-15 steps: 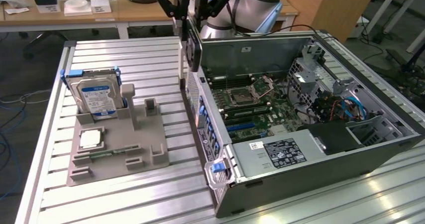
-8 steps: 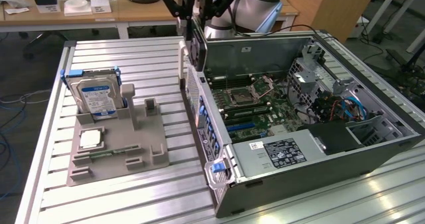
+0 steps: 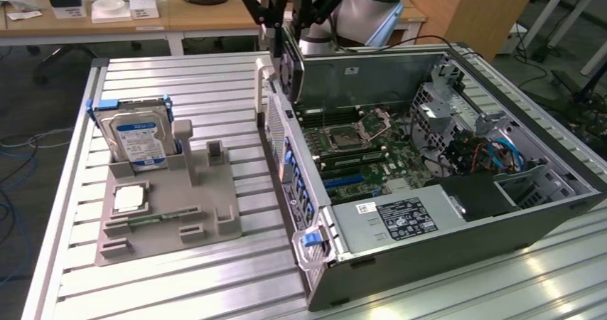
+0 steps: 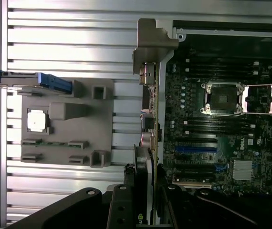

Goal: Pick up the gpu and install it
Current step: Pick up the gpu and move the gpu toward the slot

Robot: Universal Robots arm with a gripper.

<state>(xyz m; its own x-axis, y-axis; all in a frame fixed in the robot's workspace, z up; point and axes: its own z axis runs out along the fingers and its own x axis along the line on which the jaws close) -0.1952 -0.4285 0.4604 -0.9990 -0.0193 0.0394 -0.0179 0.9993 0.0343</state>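
Observation:
The gpu [image 3: 288, 67] is a thin dark card that hangs on edge from my gripper [image 3: 284, 23], just over the rear wall of the open computer case [image 3: 531, 220]. The gripper is shut on the card's upper edge. In the wrist view the gpu [image 4: 142, 174] appears edge-on between my gripper's [image 4: 144, 200] two black fingers [image 4: 120, 205], above the border between the case's rear panel and the motherboard [image 4: 231, 143]. A blue expansion slot [image 4: 195, 149] lies on the board close beside the card.
A grey fixture [image 3: 204, 213] on the slatted aluminium table [image 3: 190, 284] holds an upright hard drive [image 3: 138, 139], a processor chip [image 3: 128, 198] and a memory stick [image 3: 156, 219]. Inside the case are a power supply [image 3: 403, 217] and cables [image 3: 498, 153]. Wooden desks stand behind.

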